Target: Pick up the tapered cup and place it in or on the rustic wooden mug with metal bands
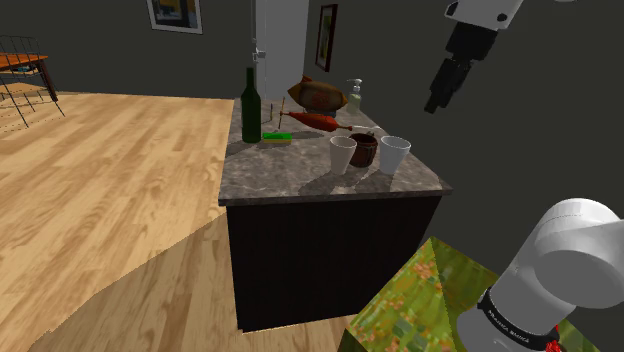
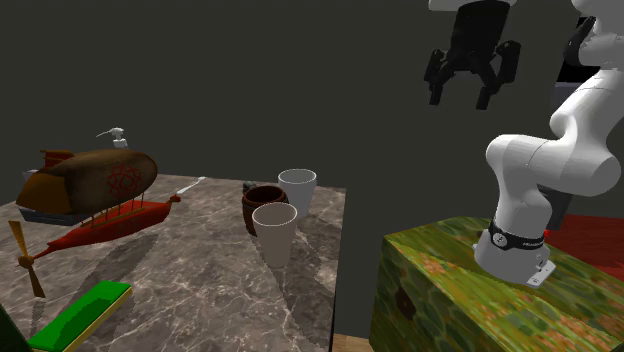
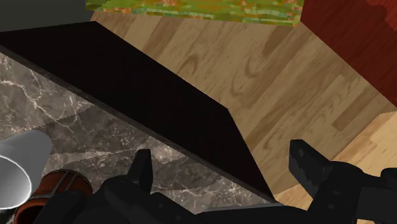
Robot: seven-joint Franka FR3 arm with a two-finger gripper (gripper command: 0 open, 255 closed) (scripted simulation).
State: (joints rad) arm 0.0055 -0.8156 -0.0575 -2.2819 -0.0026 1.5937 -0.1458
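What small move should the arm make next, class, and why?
Probably lower the open gripper toward the white cup at the shoulder view's right. The gripper hangs high and empty, out near the edge of the counter, while that cup stands upright beside the brown mug.

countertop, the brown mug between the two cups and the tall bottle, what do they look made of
Countertop: polished grey-brown marble, judging by its pale veins and soft sheen. Brown mug: dark reddish-brown and matte, likely wood; its bands are nearly black. Tall bottle: dark green, probably glass, though it shows no clear shine.
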